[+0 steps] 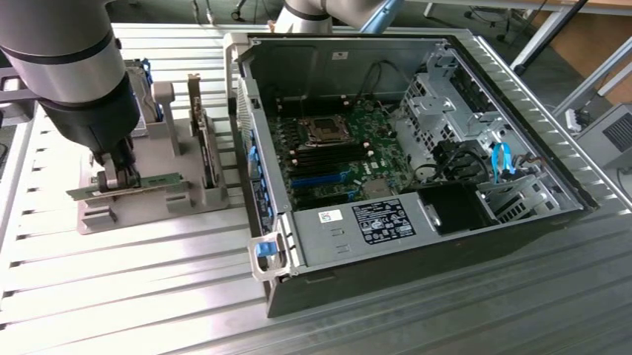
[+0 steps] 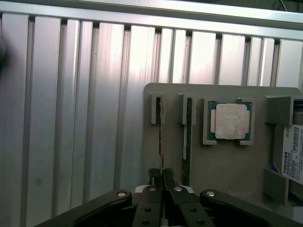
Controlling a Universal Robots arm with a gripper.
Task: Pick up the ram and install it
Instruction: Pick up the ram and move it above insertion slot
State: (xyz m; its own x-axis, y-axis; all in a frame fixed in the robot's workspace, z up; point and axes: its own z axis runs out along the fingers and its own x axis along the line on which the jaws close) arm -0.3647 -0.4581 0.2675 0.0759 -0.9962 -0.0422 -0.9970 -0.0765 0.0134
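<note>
The ram is a thin green stick lying lengthwise over the grey holder block, at the exterior view's left. My gripper comes down on its middle, and the fingers are shut on it. In the wrist view the same ram shows edge-on, running from the holder's end bracket to between my black fingertips; my gripper pinches its near part. A second green stick like it stands in the neighbouring slot. I cannot tell whether the held ram has left its slot.
The open computer case lies at the exterior view's right, its motherboard with black and blue memory slots exposed. On the holder are an upright expansion card, a square processor chip and a labelled drive. The ribbed aluminium table surrounds them.
</note>
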